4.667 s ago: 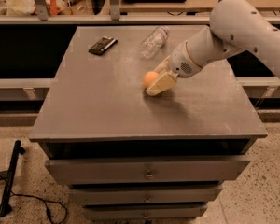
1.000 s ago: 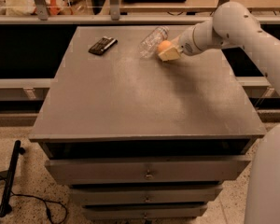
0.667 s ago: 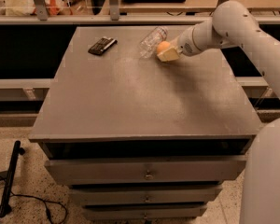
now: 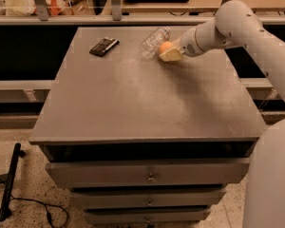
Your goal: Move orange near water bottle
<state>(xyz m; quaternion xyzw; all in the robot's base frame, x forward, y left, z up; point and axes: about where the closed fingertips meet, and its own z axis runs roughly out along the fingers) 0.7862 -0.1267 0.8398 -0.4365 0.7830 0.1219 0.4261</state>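
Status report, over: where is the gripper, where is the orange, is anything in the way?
Gripper at far side of table, shut on orange. Orange right beside water bottle. Black flat object further left, not in the way.

Far on the table point(image 4: 133, 103), the gripper point(image 4: 167, 52) holds the orange point(image 4: 165, 46) just right of the water bottle point(image 4: 154, 36). A flat slab point(image 4: 104, 46) lies farther left.
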